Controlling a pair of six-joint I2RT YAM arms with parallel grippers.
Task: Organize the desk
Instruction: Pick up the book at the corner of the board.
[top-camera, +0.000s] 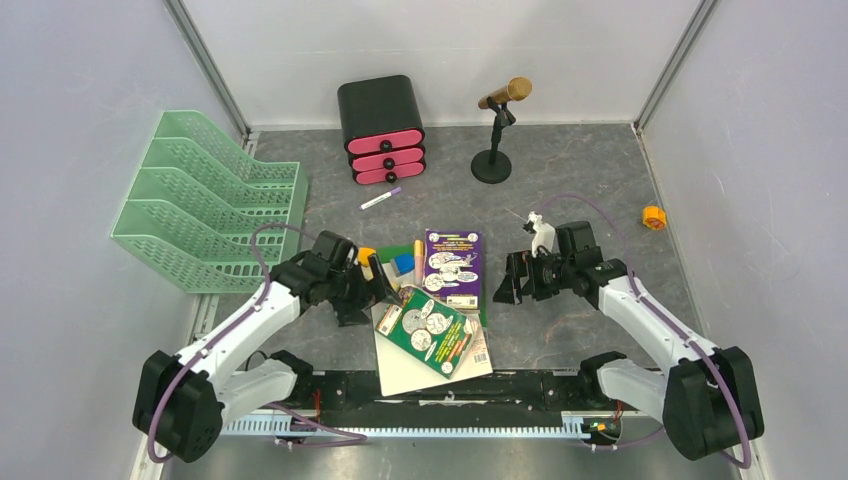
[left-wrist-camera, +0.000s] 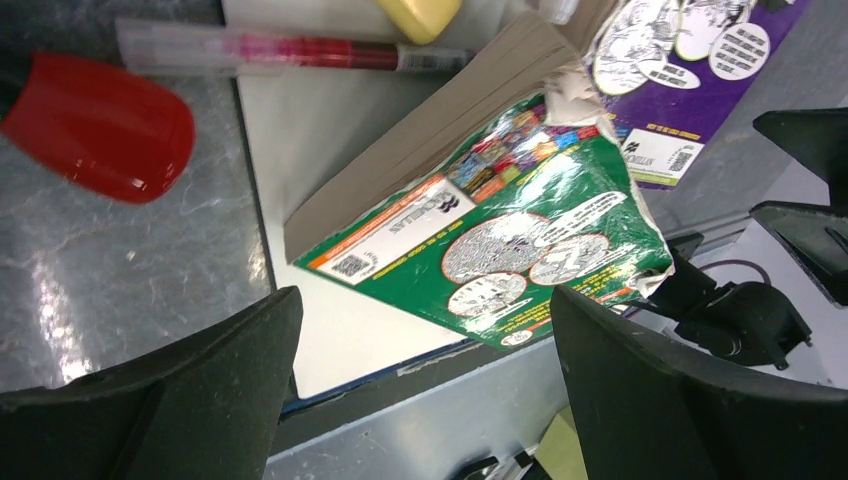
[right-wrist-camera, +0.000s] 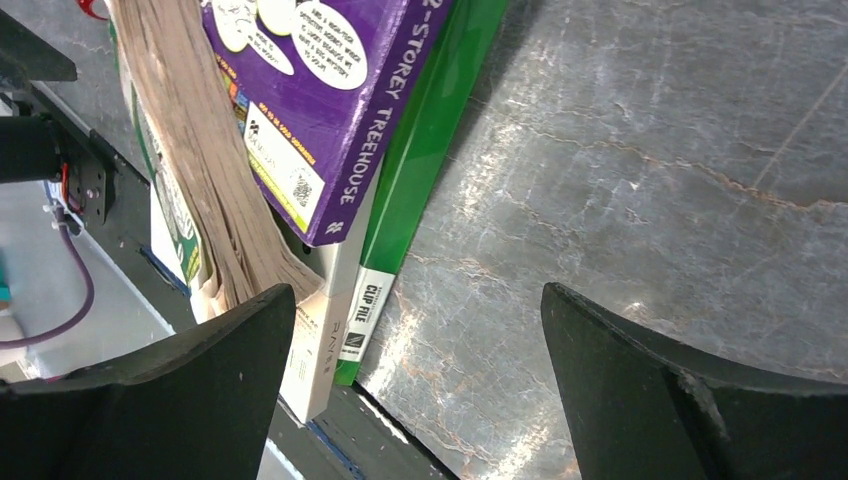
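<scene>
Only top view shows whole desk (top-camera: 580, 190), pink-fronted drawers (top-camera: 385, 160).

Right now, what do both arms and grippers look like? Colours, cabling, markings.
Both arms match: the left arm and right arm have white link shells with bulky black joint housings. A thin purple cable loops along each. The left gripper and right gripper are matte black with two broad wedge-shaped fingers. No markings visible.
</scene>
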